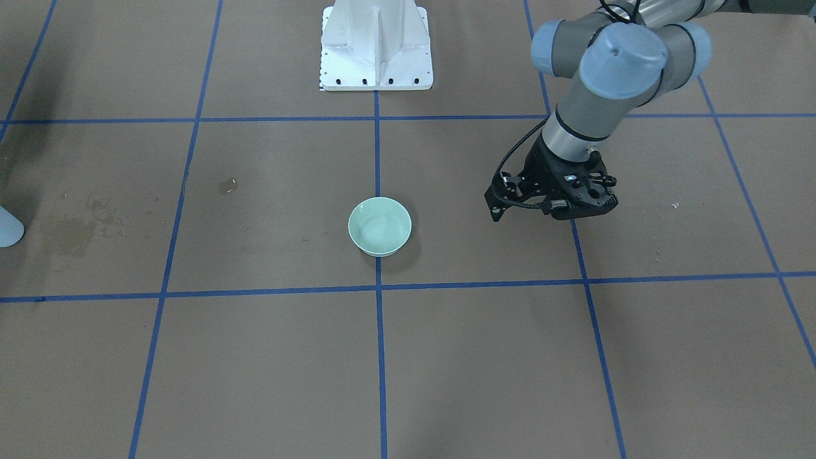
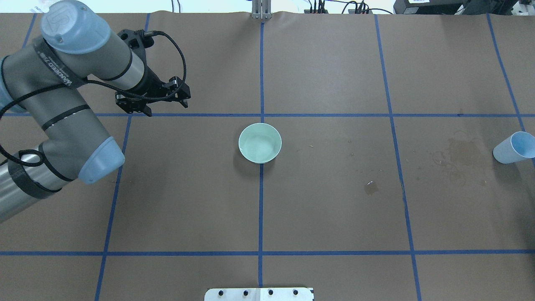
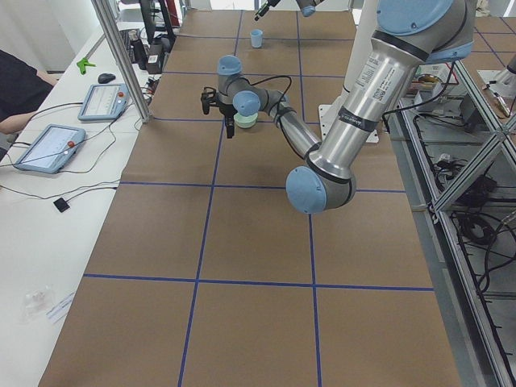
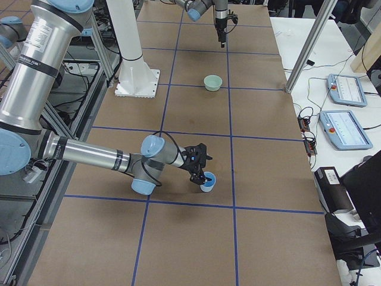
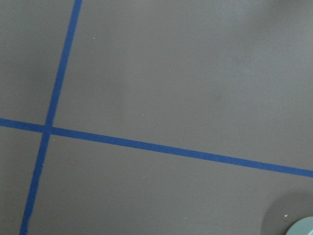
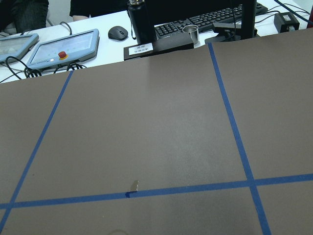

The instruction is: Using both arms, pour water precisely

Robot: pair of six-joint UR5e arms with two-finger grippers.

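- Left gripper (image 2: 155,101) hangs jaws apart, empty, near bowl (image 2: 260,143); right gripper (image 4: 199,168) is near cup (image 4: 208,182), jaws apart too.
- Water (image 2: 370,187) glints in a spot between them; a loose grip may tip the cup early.

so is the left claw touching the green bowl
Apart. The overhead view shows bare brown table between the left claw and the green bowl.

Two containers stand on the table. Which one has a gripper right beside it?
The light blue cup, with the right gripper above and short of it. The green bowl in the centre stands alone, the left gripper well away.
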